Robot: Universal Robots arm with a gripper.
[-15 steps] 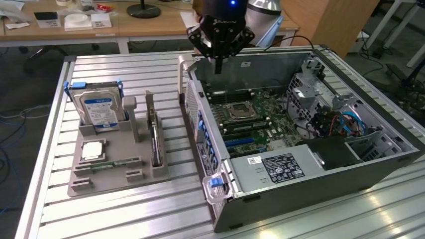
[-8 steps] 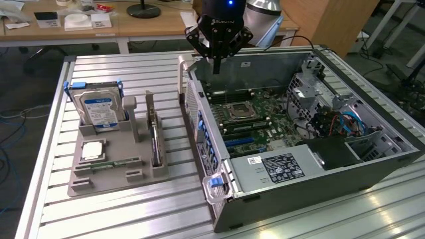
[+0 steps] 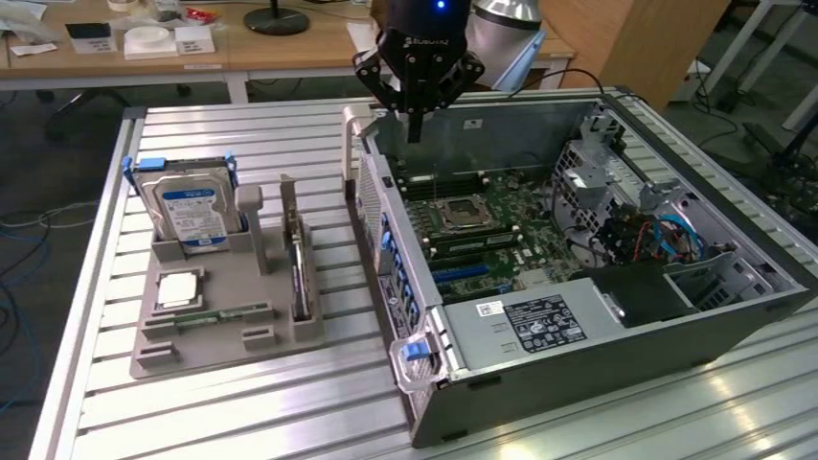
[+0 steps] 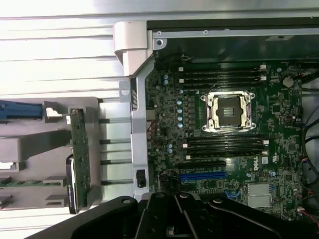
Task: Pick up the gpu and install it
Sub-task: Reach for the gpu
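Nearest, the ribbed aluminium tabletop (image 3: 230, 402) carries a grey moulded tray (image 3: 205, 350) — the gpu (image 3: 299, 264) stands on edge in one of its slots, thin and dark, beside a silver blue-labelled hard drive (image 3: 192, 206). Just beside the tray lies the open metal computer case (image 3: 614, 331), its green motherboard (image 3: 511, 240) exposed. The wrist view looks straight down on its square silver socket (image 4: 229, 112) and a blue slot (image 4: 202, 176). Farther back, the black hand (image 3: 416, 129) hangs over the case's far end — fingers pressed together, gripping nothing, well apart from the gpu.
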